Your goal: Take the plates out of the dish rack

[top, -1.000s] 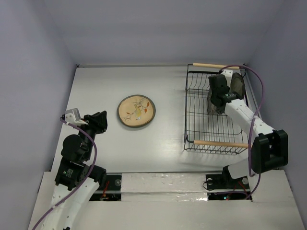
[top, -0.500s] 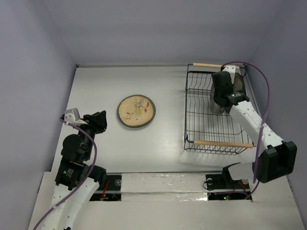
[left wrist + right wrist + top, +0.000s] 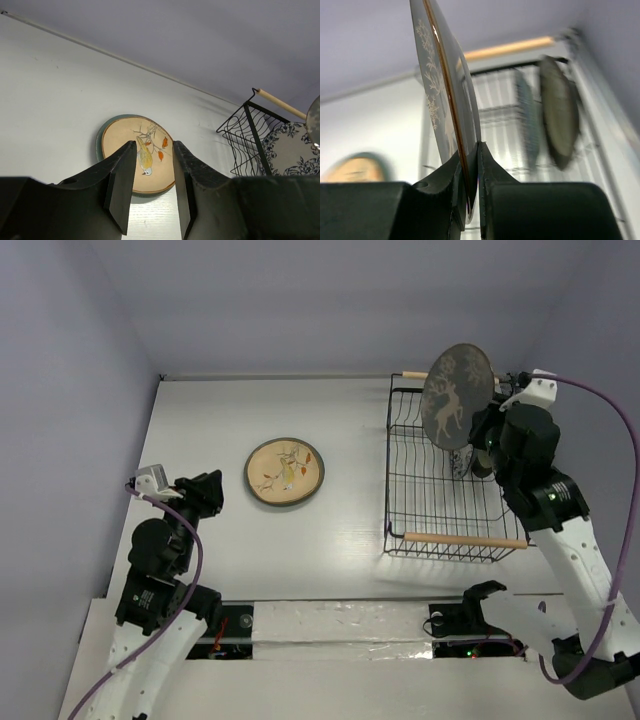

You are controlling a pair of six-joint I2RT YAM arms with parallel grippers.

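**Top external:** The right end effector (image 3: 478, 428) is clenched on the rim of the grey deer plate (image 3: 457, 395), holding it upright above the dish rack (image 3: 391, 470) below. The tan plate (image 3: 285, 471) lies flat on the tabletop (image 3: 200, 420), ahead of the left end effector (image 3: 205, 495). Judged step: carrying a plate out. The next move calls for clearing the rack leftward and laying the plate flat.

**Left wrist:** The jaws stand apart and empty. A floral plate (image 3: 290, 150) stands in the rack, far right of them.

**Right wrist:** The jaws pinch the plate's edge. Two blurred plates stand beyond.

No brand, label or writing is legible.

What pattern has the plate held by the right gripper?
The plate is grey with a pale deer figure, clearest in the top external view.
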